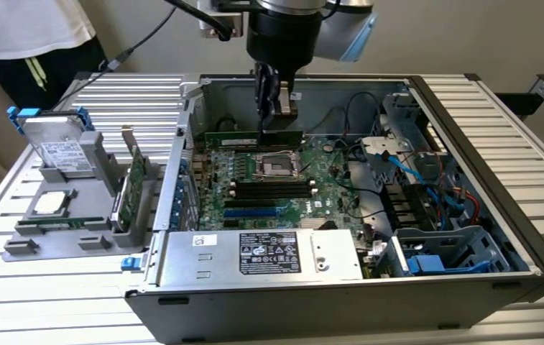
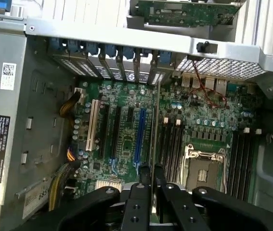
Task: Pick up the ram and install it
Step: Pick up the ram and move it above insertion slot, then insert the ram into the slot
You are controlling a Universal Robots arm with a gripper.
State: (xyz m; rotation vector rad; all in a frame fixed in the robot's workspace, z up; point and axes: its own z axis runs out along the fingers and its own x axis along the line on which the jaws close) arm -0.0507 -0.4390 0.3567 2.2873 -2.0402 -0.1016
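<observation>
The ram (image 1: 238,136) is a thin green stick that hangs level inside the open computer case (image 1: 463,93). My gripper (image 1: 277,126) comes down from above and is shut on the stick near its middle. It hovers over the motherboard (image 1: 252,208), just behind the processor socket (image 1: 277,167). In the wrist view the ram (image 2: 154,125) shows edge-on as a thin line running out from between my fingers (image 2: 137,192). There my gripper (image 2: 150,177) is above the black memory slots (image 2: 170,144) beside the socket (image 2: 203,166).
A grey tray (image 1: 22,248) at the exterior view's left carries a hard drive (image 1: 59,147), a silver chip (image 1: 51,203) and an upright green card (image 1: 136,183). The power supply (image 1: 262,253) fills the case's front. Blue cables (image 1: 406,169) lie at its right. A person (image 1: 32,43) stands behind the tray.
</observation>
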